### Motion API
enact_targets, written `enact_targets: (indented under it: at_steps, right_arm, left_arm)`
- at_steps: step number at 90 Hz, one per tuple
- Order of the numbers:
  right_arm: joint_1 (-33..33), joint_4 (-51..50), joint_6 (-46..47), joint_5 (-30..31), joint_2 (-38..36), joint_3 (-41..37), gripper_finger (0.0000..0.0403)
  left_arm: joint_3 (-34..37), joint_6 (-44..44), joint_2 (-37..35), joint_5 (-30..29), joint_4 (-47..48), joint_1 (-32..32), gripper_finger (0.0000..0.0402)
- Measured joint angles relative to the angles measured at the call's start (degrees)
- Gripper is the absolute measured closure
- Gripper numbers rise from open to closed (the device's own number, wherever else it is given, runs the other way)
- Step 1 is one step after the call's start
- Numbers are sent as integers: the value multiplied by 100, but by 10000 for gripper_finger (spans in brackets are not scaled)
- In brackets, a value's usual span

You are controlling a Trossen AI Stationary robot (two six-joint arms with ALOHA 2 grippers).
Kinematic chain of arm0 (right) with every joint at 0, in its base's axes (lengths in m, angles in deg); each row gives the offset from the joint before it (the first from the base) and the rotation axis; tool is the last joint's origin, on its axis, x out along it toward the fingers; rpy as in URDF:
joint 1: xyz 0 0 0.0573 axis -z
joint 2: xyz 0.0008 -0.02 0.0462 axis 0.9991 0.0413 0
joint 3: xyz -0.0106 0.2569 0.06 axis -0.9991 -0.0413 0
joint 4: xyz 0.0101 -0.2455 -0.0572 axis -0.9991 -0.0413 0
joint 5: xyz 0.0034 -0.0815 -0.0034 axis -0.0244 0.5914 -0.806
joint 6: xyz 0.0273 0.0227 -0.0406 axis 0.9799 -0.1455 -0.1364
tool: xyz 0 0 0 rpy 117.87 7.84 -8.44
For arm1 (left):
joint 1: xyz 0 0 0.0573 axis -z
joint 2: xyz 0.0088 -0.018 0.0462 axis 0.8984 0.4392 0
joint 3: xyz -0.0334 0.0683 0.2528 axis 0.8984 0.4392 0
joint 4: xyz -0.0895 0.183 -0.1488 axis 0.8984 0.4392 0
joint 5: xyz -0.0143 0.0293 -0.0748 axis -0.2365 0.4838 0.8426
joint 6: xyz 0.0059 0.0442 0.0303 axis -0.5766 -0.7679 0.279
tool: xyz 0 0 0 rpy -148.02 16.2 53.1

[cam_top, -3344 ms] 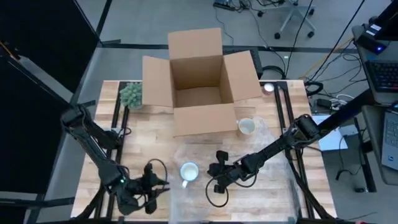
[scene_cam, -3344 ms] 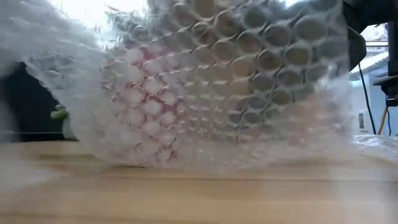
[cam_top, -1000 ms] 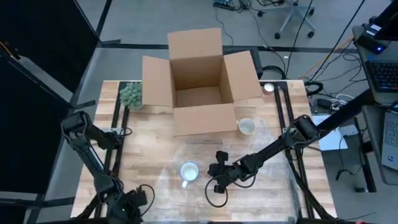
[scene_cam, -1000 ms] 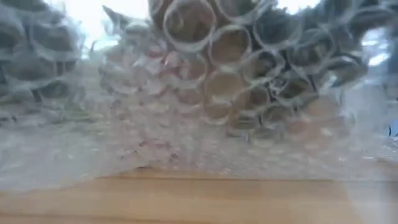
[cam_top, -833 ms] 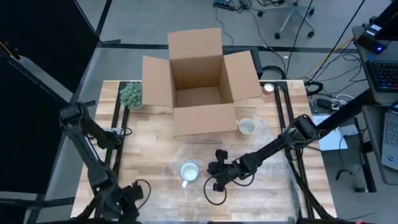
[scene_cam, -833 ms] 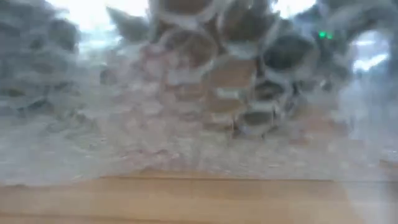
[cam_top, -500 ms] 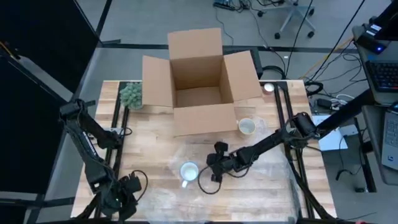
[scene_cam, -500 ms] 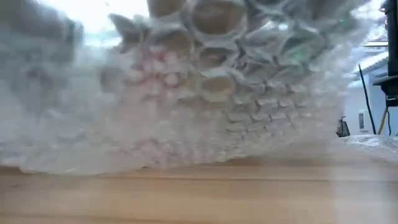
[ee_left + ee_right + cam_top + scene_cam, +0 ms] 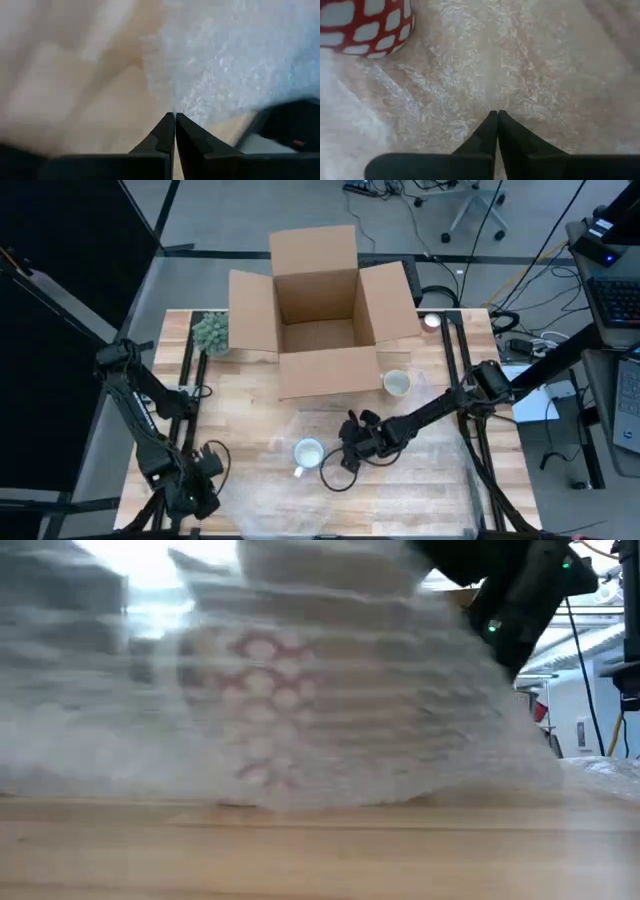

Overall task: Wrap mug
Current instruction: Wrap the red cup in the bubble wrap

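A mug with a red-and-white pattern [image 9: 308,452] [image 9: 365,22] stands upright on a sheet of clear bubble wrap [image 9: 420,470] spread over the near half of the wooden table. In the low view the wrap [image 9: 400,720] rises in front of the mug [image 9: 265,710] and blurs it. My right gripper [image 9: 340,448] is shut just right of the mug. My left gripper [image 9: 207,468] is shut at the wrap's left edge, near the table's front left. My left gripper is shut with its fingertips at the edge of the bubble wrap [image 9: 186,107], which spreads away beyond them. Whether it has one layer or several, I cannot tell. My right gripper comes from above with its shut fingertips on the wrap [image 9: 485,102] beside the mug. In the low view the wrap slopes up toward this gripper [image 9: 500,610].
An open cardboard box [image 9: 320,310] stands at the far middle of the table, with a second pale mug [image 9: 397,383] by its right corner. A small green plant [image 9: 210,332] sits far left. Dark rails run down both table sides.
My left gripper has moved from the table's near edge a little toward the far edge, staying shut. My right gripper has moved slightly right and slightly toward the far edge. In the low view the wrap in front of the mug has shifted.
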Motion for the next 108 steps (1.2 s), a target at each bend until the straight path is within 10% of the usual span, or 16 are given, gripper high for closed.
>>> enact_targets:
  at_steps: [64,93,108]
  right_arm:
    - [-682,533,1004,-267,-60,-21,403]
    - [-417,492,-626,-142,-721,-31,403]
    - [-177,427,-1249,57,-575,-17,403]
  left_arm:
    - [-203,1022,-111,-4,1975,-13,401]
    - [-1147,-158,-128,-3015,733,-47,401]
    - [-655,-746,376,-2754,-434,-573,401]
